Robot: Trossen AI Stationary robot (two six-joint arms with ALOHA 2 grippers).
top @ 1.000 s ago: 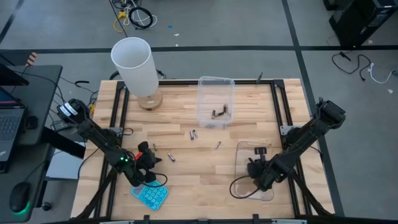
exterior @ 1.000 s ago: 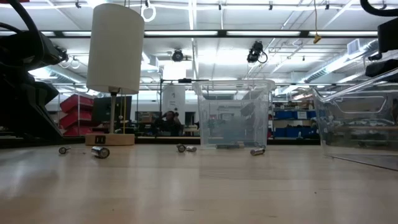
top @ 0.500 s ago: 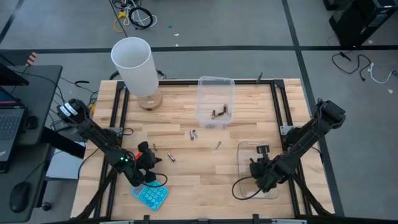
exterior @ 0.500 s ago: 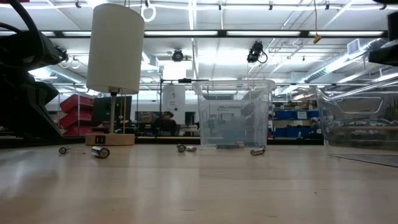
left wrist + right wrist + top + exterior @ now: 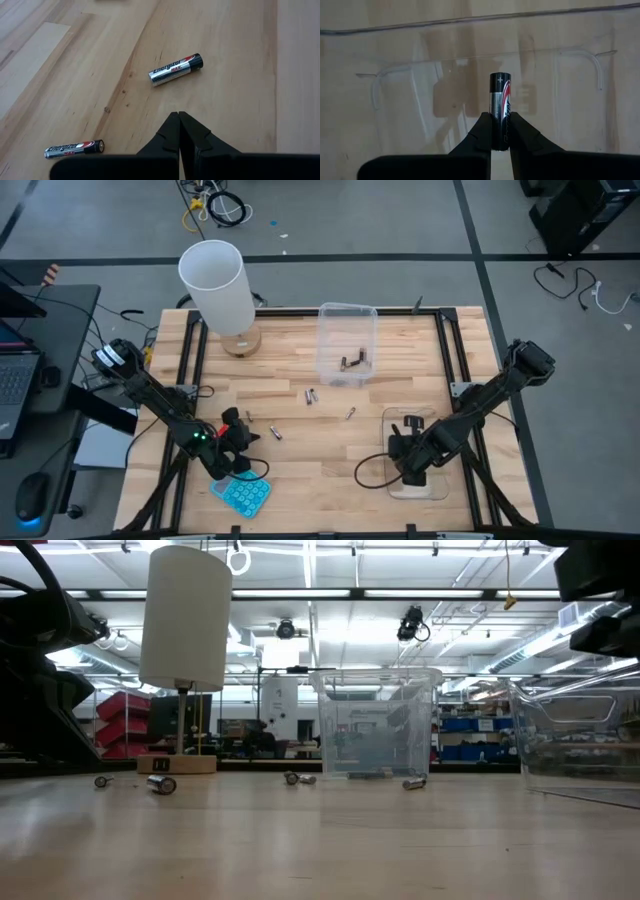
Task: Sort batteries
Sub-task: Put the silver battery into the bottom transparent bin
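Note:
My right gripper (image 5: 500,120) is shut on a black and silver battery (image 5: 500,100). It hovers over the clear tub (image 5: 437,485) at the table's near right. My left gripper (image 5: 178,119) is shut and holds nothing. It hangs over the wood at the near left (image 5: 238,442). Two batteries lie on their sides in front of it (image 5: 176,69) (image 5: 74,148). More loose batteries lie mid-table (image 5: 311,396) (image 5: 350,413). A second clear tub (image 5: 347,343) at the far side holds a few dark batteries (image 5: 355,361). My right gripper pinches the battery's lower body (image 5: 500,131) between its two fingers. The battery lies along the fingers, and its plus end (image 5: 500,78) sticks out past the fingertips. It is lifted clear above the tub's floor.
A white lamp (image 5: 215,285) on a wooden base stands at the far left. A blue calculator (image 5: 242,495) lies at the near edge by the left arm. Bare wood stretches between the two tubs. A laptop and a mouse sit on a side desk at the left.
My right gripper has moved toward the table's left over the near tub, still holding the battery. In the low view the arm has come further into the picture from the right.

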